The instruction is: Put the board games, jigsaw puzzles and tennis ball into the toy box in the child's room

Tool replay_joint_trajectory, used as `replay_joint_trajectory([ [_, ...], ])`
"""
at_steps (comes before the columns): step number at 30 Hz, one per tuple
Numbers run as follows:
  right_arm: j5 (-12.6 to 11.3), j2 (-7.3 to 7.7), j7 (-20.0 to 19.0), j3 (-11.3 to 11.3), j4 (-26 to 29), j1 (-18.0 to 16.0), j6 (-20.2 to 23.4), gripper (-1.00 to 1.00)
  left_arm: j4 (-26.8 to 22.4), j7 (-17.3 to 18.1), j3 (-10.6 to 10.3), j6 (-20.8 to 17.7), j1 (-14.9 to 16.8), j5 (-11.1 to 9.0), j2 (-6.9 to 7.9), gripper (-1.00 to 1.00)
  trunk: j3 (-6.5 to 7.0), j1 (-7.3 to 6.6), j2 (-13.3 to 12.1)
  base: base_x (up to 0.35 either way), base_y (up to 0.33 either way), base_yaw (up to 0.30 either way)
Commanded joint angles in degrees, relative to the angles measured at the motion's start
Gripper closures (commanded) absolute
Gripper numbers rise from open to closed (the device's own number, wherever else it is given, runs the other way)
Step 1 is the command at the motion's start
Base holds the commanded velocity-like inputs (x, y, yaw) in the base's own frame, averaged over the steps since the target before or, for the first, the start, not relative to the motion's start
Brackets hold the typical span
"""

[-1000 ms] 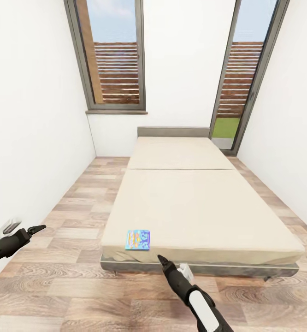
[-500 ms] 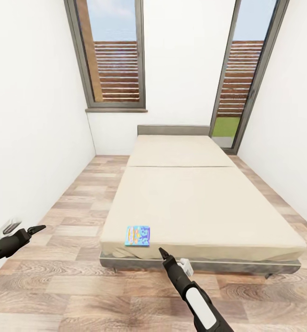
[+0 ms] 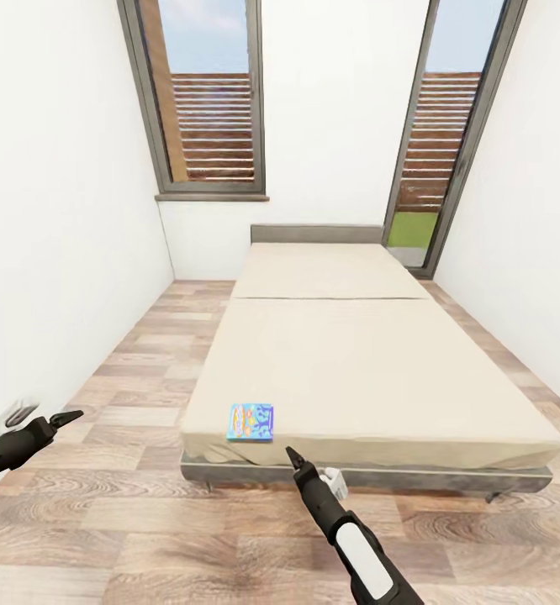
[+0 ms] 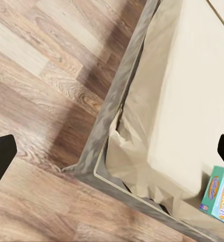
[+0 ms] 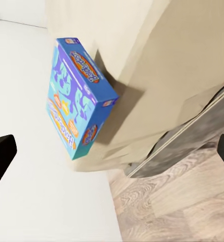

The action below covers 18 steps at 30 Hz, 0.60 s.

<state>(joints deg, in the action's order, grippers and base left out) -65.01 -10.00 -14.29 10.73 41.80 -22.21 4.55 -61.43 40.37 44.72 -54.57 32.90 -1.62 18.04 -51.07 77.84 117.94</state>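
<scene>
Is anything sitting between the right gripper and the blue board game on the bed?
Nothing visible does. The blue board game lies flat near the foot corner of the bed, with bare mattress around it. The right gripper hangs over the foot edge beside it, its jaws apart in the right wrist view.

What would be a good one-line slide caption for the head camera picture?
Robot faces a beige bed with a blue board game near its foot corner, right tool closest to it.

I'm looking into a bedroom in a home. A beige bed with a low grey headboard stands on a wood-plank floor, between white walls and tall windows.
</scene>
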Motion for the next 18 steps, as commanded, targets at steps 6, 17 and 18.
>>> replay_joint_trajectory([
  [6,-1.1,0.00,-0.5,-0.1,0.0,0.0,0.3,-1.00,0.0,0.2,0.1,-0.5,0.1,-0.2,-0.02,-1.00,-1.13,1.32,2.4,0.000,0.000,0.000],
  [17,-1.8,0.00,-3.1,-0.2,-0.1,0.0,0.4,-1.00,0.0,0.5,0.1,-0.5,0.1,-0.2,0.04,-1.00,-3.11,3.73,6.9,0.000,0.000,0.000],
  [18,-2.1,0.00,-3.9,-0.2,-0.2,0.0,0.4,-1.00,0.0,0.5,0.1,-0.5,0.1,-0.2,0.05,-1.00,-3.29,3.95,7.3,0.000,0.000,0.000],
])
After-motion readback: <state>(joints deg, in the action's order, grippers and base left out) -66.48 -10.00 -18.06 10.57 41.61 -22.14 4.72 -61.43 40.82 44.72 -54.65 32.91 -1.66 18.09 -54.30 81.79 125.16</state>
